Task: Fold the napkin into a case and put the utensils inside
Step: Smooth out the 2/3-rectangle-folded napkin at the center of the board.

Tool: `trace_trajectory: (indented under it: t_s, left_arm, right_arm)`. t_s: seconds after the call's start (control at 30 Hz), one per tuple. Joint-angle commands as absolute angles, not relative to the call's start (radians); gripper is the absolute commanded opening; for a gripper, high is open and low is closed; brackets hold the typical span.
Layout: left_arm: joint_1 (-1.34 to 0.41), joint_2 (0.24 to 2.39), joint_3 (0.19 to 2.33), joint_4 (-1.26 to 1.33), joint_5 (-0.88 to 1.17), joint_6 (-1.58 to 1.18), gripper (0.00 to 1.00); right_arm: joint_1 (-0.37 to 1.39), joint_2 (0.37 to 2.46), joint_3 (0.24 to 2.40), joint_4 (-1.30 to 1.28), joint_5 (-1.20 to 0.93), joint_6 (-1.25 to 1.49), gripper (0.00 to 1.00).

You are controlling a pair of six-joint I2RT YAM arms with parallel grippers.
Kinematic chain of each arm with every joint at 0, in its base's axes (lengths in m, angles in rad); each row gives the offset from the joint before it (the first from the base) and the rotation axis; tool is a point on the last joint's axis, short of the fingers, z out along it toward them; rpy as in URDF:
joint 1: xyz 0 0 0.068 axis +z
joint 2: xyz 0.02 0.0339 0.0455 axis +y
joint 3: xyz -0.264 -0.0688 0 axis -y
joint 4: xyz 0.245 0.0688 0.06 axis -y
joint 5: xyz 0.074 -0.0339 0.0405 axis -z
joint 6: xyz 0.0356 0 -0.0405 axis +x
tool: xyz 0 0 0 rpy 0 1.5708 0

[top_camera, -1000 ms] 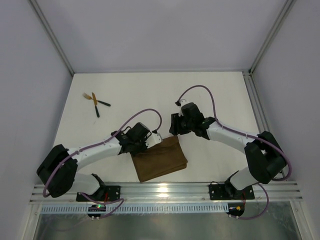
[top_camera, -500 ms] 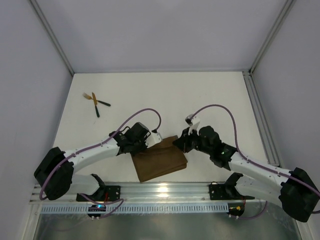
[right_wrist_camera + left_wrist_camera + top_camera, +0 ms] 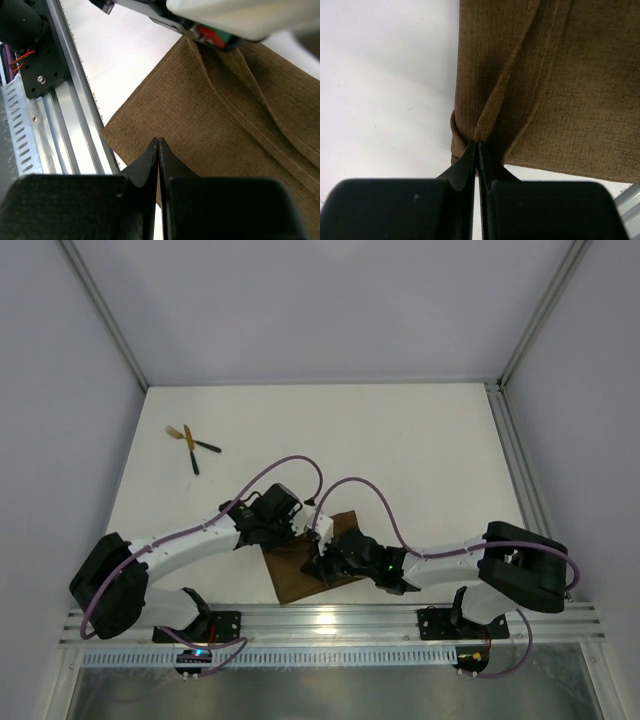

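A dark-brown folded cloth napkin (image 3: 290, 578) lies at the middle of the near edge of the white table (image 3: 400, 440), just inside the aluminium rail (image 3: 330, 621). Both arms are now on it.

The left gripper (image 3: 477, 149) stays where it was a second ago, at the napkin's far-left corner. Its jaws are pressed together on a puckered pinch of the cloth.

The right arm has changed most. A second ago it reached in from the right, with its jaws apart above the napkin's far-right corner. It now lies low across the cloth, hiding the right half in the overhead view. The right gripper (image 3: 158, 146) sits over the napkin's near-left part, not far from the rail. Its jaws have come fully together, tips down at the fabric. Whether any cloth is caught between them cannot be told.

The utensils (image 3: 191, 445), two slim pieces with gold heads and black handles, lie crossed towards the far-left corner of the table. They are well apart from the napkin and have not moved.
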State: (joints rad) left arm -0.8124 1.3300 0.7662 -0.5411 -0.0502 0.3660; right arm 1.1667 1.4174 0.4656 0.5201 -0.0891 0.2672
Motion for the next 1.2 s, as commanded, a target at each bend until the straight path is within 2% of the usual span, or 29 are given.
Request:
trace_trajectory:
  t_s: [0.0,0.27,0.47,0.83,0.93,1.17]
  left_arm:
    - [-0.816,1.292,0.781,-0.561,-0.003,0.336,0.00]
    - [-0.816,1.272,0.756,-0.580,0.037,0.344,0.00]
    - [-0.815,1.258,0.724,-0.558,0.011,0.330,0.00]
    - [-0.787,1.304,0.747,-0.505,-0.005,0.310,0.00]
    - [-0.787,1.286,0.753,-0.518,-0.003,0.316,0.00]
    - [-0.785,1.275,0.756,-0.540,0.043,0.316,0.00]
  right_arm:
    - [1.193,1.511,0.503,0.667,-0.006,0.270,0.03]
    - [1.200,1.733,0.480,0.903,0.118,0.560,0.03]
    - [1.247,1.773,0.309,1.182,0.330,0.741,0.03]
    - [1.293,1.663,0.351,0.954,0.410,0.705,0.03]
    - [1.292,1.686,0.396,0.879,0.410,0.770,0.03]
    - [1.279,1.816,0.426,0.919,0.425,0.934,0.03]
